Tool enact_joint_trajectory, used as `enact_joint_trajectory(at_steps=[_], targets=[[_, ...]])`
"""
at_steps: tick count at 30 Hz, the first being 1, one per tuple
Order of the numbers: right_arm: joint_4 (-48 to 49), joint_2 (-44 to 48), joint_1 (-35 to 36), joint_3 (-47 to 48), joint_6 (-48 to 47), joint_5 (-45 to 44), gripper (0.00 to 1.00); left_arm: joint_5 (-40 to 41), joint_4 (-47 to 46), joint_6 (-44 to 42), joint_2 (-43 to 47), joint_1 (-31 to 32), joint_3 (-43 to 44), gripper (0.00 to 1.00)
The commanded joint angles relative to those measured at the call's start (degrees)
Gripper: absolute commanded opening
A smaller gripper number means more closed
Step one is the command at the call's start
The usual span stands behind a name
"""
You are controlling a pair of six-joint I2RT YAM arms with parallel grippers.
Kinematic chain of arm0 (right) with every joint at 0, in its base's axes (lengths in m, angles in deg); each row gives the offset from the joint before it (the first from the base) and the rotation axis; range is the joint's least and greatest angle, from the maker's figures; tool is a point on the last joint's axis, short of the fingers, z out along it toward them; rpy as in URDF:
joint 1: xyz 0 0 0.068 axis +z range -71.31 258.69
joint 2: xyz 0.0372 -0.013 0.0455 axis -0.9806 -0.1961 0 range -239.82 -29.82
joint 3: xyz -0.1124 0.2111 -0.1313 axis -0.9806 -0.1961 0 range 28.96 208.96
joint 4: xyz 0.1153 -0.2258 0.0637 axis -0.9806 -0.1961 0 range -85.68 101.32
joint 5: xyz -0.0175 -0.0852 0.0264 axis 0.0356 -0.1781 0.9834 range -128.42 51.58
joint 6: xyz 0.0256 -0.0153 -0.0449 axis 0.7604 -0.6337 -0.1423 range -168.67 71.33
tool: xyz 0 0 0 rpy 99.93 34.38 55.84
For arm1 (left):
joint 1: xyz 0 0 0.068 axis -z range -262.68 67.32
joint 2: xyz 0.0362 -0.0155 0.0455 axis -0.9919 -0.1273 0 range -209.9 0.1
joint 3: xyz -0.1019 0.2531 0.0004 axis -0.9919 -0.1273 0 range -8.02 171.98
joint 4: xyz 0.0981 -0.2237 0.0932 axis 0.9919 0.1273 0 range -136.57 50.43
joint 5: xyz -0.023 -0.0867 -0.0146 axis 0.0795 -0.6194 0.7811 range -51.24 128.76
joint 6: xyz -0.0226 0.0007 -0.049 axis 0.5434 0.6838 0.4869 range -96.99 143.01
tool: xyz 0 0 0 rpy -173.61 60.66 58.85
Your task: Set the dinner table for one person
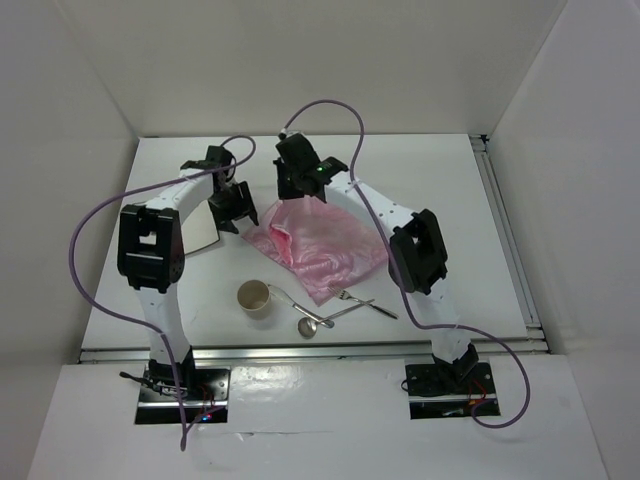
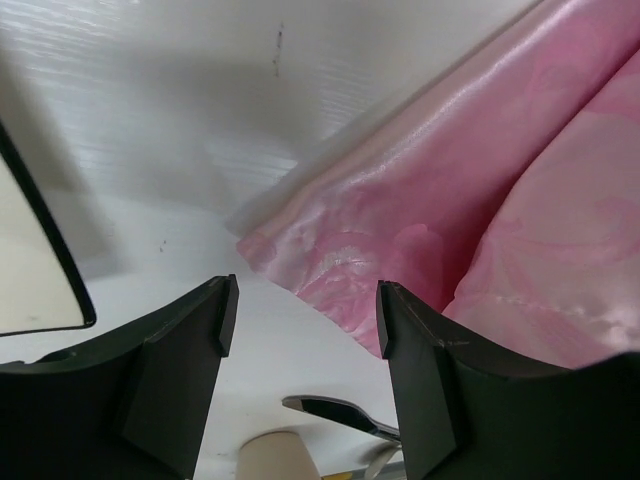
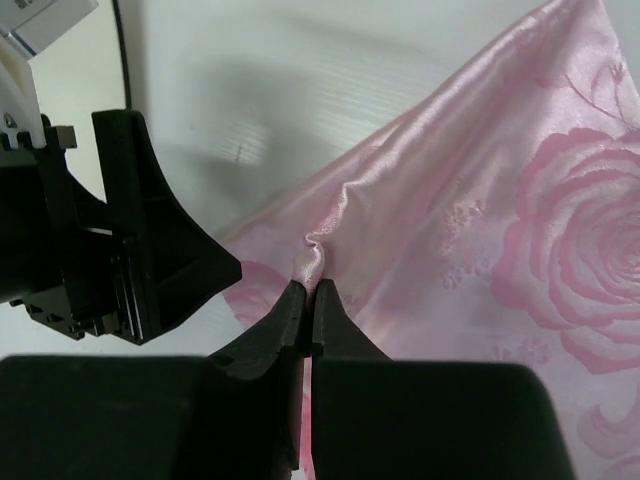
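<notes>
The table (image 1: 450, 200) lies flat beneath both claws, white and bare past the right claw on every far side. It looks rigid, fixed and smooth. It is nothing to take hold of (it is the surface to be dressed), and thin things will likely slide on it rather than catch.

The right claw (image 3: 308, 295) is clenched on the cloth (image 3: 480, 250), with a small puckered fold of pink satin nipped between its tips, close to the cloth's edge. The rest of the cloth spreads away from that claw toward the arm bases, rumpled and partly folded over itself. It looks light, limp and slippery. A pinch at an edge or corner is probably the only good hold, and a second pinch on the neighbouring corner would likely let it be drawn flat.

The left claw (image 2: 305, 310) is released, with its jaws apart and nothing between them. It hovers just beside the cloth's near corner, which lies ahead of its right finger. The plate (image 1: 200, 225) sits just off that claw's left side. Behind both claws, toward the bases, stand the cup (image 1: 254, 298), the spoon (image 1: 315, 322) and the fork (image 1: 360, 300), close together. The fork lies at the cloth's hem, though I cannot tell if they touch.
</notes>
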Motion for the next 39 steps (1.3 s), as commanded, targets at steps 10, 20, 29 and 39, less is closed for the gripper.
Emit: enact_joint_trajectory(at_steps=[10,20,29,39], targets=[[0.4,10.1,-3.4,-8.6,2.1,2.4,0.0,10.8,-0.4,-2.2,-3.3,2.6,-2.2,0.78],[-0.2,12.4,-5.0,-9.7,2.1,1.3,0.0,-1.7,-2.6,-3.9,-4.7,2.6,-2.2,0.22],[2.6,13.7,-11.0,-8.5,0.4,2.9,0.0,-3.5,7.4,-6.7,-1.8,1.9,18.8,0.0],[2.0,23.1,-26.0,1.2,-4.5,14.9,0.0,-4.6,10.0,-4.5,5.6,-5.0,41.7,0.0]])
